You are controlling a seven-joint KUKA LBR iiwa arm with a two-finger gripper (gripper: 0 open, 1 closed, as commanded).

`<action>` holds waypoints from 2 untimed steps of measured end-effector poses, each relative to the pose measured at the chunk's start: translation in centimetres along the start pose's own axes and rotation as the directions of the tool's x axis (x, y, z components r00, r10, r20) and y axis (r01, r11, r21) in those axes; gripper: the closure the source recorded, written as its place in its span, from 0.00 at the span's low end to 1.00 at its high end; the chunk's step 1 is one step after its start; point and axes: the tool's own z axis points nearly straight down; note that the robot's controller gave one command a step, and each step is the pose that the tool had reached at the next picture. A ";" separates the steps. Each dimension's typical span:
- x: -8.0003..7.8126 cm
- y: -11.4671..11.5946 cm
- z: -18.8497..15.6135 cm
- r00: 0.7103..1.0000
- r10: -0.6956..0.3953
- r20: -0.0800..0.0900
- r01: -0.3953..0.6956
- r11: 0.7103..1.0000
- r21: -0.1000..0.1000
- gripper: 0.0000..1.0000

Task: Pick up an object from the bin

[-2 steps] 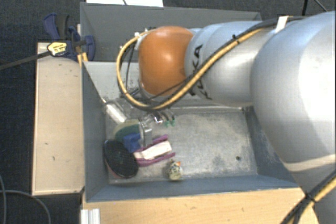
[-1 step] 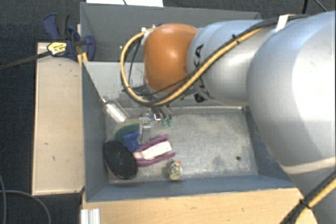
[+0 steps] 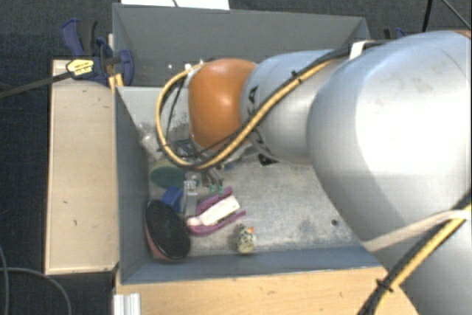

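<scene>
camera view: the arm [image 3: 369,144] spans the grey bin [image 3: 243,33] from the right, its orange cover [image 3: 217,99] over the left side. the gripper [image 3: 198,184] sits low beneath it; whether it is apart or together cannot be told. in the front left corner lie a black disc [image 3: 166,231], a purple and white plastic piece [image 3: 215,212] just below the gripper, a green lid [image 3: 166,177], a blue scrap [image 3: 172,195] and a small mottled lump [image 3: 245,238]. judgement: the purple piece looks light, stiff and smooth, best taken across its narrow middle.

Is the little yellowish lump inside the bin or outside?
Inside. The lump sits on the floor of the bin, beside its front wall.
</scene>
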 end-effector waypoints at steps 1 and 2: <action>-1.3 -1.4 -0.3 0.902 0.432 -0.001 -0.432 0.902 0.001 0.00; -1.5 -1.1 -0.6 0.903 0.429 -0.001 -0.429 0.903 -0.003 1.00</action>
